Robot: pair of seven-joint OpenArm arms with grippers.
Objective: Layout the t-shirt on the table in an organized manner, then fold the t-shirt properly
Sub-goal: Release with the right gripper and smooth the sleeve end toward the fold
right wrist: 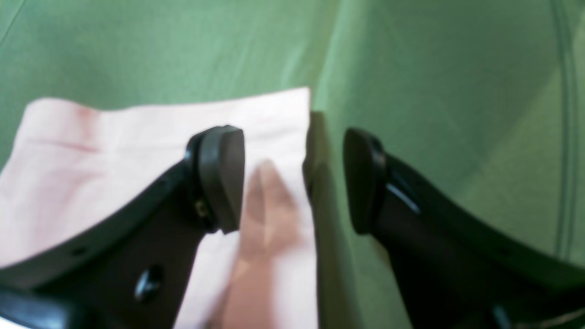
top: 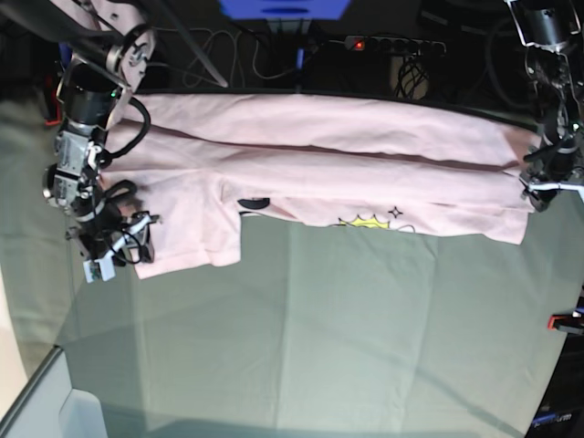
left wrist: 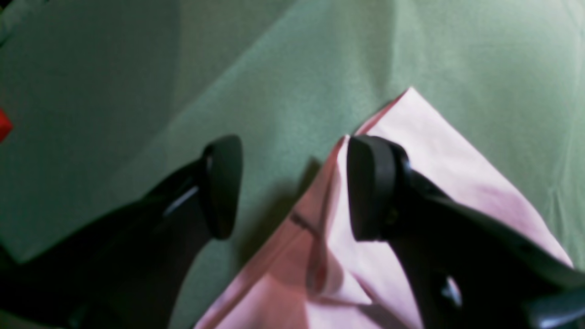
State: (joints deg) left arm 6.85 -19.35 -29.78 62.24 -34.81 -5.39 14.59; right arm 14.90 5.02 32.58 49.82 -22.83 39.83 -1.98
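1. Left claw (left wrist: 292, 187) stands with its two pads spread wide; one pad (left wrist: 371, 187) sits over the edge of the t-shirt (left wrist: 457, 183), the other over bare green cloth, and nothing is pinched between them.
2. Right claw (right wrist: 292, 180) is likewise spread apart, one pad (right wrist: 221, 176) above a pink corner of the t-shirt (right wrist: 114, 151) and the other above the green cloth, with the shirt's edge running between them.
3. From the base view, the t-shirt (top: 319, 173) lies stretched sideways across the far half of the surface (top: 319, 347), folded lengthwise so long creases run along it.
4. A yellow sun cartoon (top: 370, 222) and a scrap of black lettering peek out at the shirt's near edge.
5. One sleeve hangs toward the near side by the right claw (top: 114, 251), which sits at that end of the shirt.
6. The left claw (top: 547, 187) sits at the opposite end, by the hem corner.
7. A red clamp (top: 566, 321) shows at the surface's edge.
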